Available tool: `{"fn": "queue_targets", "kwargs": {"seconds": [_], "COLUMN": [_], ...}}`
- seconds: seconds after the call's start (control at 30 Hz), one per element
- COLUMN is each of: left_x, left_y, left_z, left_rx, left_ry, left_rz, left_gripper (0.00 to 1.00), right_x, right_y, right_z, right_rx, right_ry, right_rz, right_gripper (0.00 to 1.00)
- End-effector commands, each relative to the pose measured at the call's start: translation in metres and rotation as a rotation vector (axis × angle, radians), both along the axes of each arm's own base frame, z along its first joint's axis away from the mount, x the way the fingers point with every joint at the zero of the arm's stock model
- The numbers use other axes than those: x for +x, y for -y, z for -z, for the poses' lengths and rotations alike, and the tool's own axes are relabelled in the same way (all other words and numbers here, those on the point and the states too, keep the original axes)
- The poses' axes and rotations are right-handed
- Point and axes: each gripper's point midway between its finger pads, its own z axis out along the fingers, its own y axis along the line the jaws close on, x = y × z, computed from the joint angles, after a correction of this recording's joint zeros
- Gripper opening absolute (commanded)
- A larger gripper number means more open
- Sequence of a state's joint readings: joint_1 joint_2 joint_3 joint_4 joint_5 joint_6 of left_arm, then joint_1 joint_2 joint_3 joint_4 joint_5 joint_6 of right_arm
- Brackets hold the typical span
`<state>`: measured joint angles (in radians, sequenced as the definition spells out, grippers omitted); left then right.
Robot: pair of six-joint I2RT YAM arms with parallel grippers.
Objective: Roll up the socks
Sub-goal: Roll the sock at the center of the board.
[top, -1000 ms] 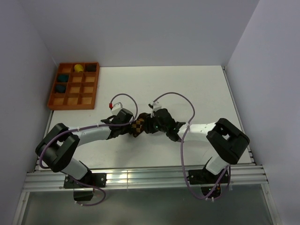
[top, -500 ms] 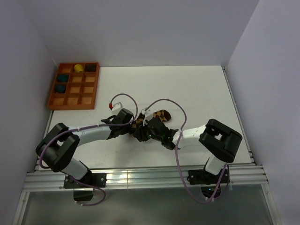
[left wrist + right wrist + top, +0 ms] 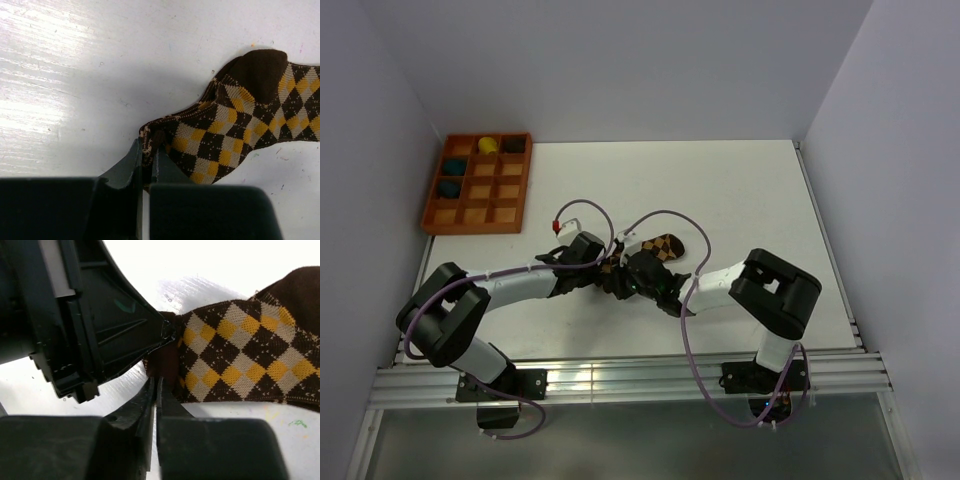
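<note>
an argyle sock (image 3: 663, 245) in brown, yellow and grey diamonds lies flat on the white desk (image 3: 730, 190), near the middle and towards its near edge. its solid brown end points away from the arms and to the right.

the left end effector (image 3: 609, 272) reaches in low from the left. in the left wrist view its two fingers are closed on the sock's brown cuff edge (image 3: 159, 137), with a thin fold of fabric clamped between the tips.

the right end effector (image 3: 633, 277) comes from the right and meets the same end of the sock, just beside the left one. in the right wrist view its fingers (image 3: 150, 395) are pressed almost together under the dark cuff (image 3: 162, 362). it seems to nip that cuff, though the contact is partly shadowed.

at the far left corner of the desk sits an orange compartment tray (image 3: 427, 205) holding a few rolled socks (image 3: 454, 167) in its far cells, well apart from the arms.
</note>
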<state>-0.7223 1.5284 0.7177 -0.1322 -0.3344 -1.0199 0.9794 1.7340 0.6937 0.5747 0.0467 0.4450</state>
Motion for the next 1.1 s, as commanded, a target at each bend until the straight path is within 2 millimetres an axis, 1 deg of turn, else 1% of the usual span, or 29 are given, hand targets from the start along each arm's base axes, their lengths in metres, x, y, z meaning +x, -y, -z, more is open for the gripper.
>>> {"fn": "queue_targets", "kwargs": {"seconds": [0.0, 0.03, 0.07, 0.13, 0.17, 0.2, 0.27, 0.3, 0.33, 0.37, 0.4, 0.43, 0.47, 0.5, 0.53, 0.57, 0.6, 0.63, 0.67, 0.7, 0.73, 0.8, 0.9, 1.07], "left_x": [-0.015, -0.017, -0.015, -0.015, -0.014, -0.014, -0.013, -0.011, -0.012, -0.012, -0.012, -0.012, -0.012, -0.011, -0.012, -0.012, -0.012, -0.014, -0.017, -0.016, -0.016, -0.014, -0.012, -0.008], "left_y": [-0.003, -0.004, -0.003, -0.004, -0.004, -0.004, -0.004, -0.004, -0.005, -0.005, -0.004, -0.005, -0.004, -0.004, -0.006, -0.006, -0.007, -0.008, -0.009, -0.007, -0.006, -0.004, -0.005, -0.001], "left_z": [0.007, 0.008, 0.003, 0.001, -0.003, -0.005, -0.012, -0.016, -0.017, -0.023, -0.027, -0.028, -0.035, -0.037, -0.036, -0.042, -0.043, -0.041, -0.04, -0.044, -0.044, -0.048, -0.044, -0.044], "left_rx": [0.0, -0.003, -0.017, -0.016, -0.023, -0.028, -0.044, -0.058, -0.065, -0.081, -0.094, -0.105, -0.127, -0.137, -0.15, -0.173, -0.185, -0.199, -0.209, -0.222, -0.239, -0.266, -0.284, -0.35], "left_ry": [-0.043, -0.043, -0.027, -0.021, -0.012, -0.008, 0.012, 0.025, 0.029, 0.046, 0.056, 0.068, 0.087, 0.099, 0.114, 0.135, 0.141, 0.143, 0.142, 0.153, 0.162, 0.188, 0.195, 0.213], "left_rz": [0.005, 0.004, 0.001, -0.005, -0.009, -0.012, -0.018, -0.02, -0.027, -0.034, -0.033, -0.035, -0.038, -0.04, -0.041, -0.047, -0.054, -0.062, -0.056, -0.056, -0.06, -0.06, -0.078, -0.108], "left_gripper": [0.04, 0.05, 0.05, 0.08, 0.11, 0.16, 0.22, 0.27, 0.3, 0.32, 0.38, 0.4, 0.44, 0.5, 0.5, 0.51, 0.51, 0.51, 0.51, 0.52, 0.52, 0.52, 0.52, 0.54], "right_x": [0.008, 0.006, 0.007, 0.005, 0.004, 0.004, 0.004, 0.008, 0.01, 0.008, 0.007, 0.011, 0.012, 0.011, 0.013, 0.014, 0.017, 0.016, 0.02, 0.025, 0.023, 0.026, 0.031, 0.029], "right_y": [-0.006, -0.005, -0.002, 0.003, 0.006, 0.013, 0.018, 0.029, 0.032, 0.033, 0.033, 0.038, 0.039, 0.036, 0.04, 0.04, 0.039, 0.042, 0.044, 0.041, 0.043, 0.04, 0.039, 0.036], "right_z": [-0.007, -0.004, 0.0, 0.008, 0.011, 0.016, 0.019, 0.024, 0.025, 0.027, 0.029, 0.033, 0.034, 0.036, 0.04, 0.041, 0.04, 0.043, 0.042, 0.037, 0.041, 0.037, 0.034, 0.033], "right_rx": [0.049, 0.049, 0.049, 0.042, 0.051, 0.053, 0.091, 0.093, 0.113, 0.118, 0.123, 0.123, 0.125, 0.128, 0.113, 0.11, 0.114, 0.101, 0.088, 0.1, 0.058, 0.047, 0.02, -0.025], "right_ry": [-0.015, -0.035, -0.058, -0.098, -0.119, -0.145, -0.21, -0.234, -0.257, -0.284, -0.312, -0.336, -0.347, -0.368, -0.388, -0.401, -0.406, -0.422, -0.42, -0.411, -0.418, -0.408, -0.382, -0.359], "right_rz": [0.06, 0.057, 0.077, 0.107, 0.115, 0.134, 0.159, 0.189, 0.212, 0.21, 0.202, 0.225, 0.224, 0.209, 0.217, 0.212, 0.206, 0.205, 0.205, 0.205, 0.197, 0.182, 0.171, 0.117], "right_gripper": [0.02, 0.0, 0.0, 0.0, 0.0, 0.0, 0.0, 0.0, 0.0, 0.0, 0.0, 0.0, 0.0, 0.0, 0.0, 0.0, 0.0, 0.0, 0.0, 0.0, 0.0, 0.0, 0.0, 0.0]}}
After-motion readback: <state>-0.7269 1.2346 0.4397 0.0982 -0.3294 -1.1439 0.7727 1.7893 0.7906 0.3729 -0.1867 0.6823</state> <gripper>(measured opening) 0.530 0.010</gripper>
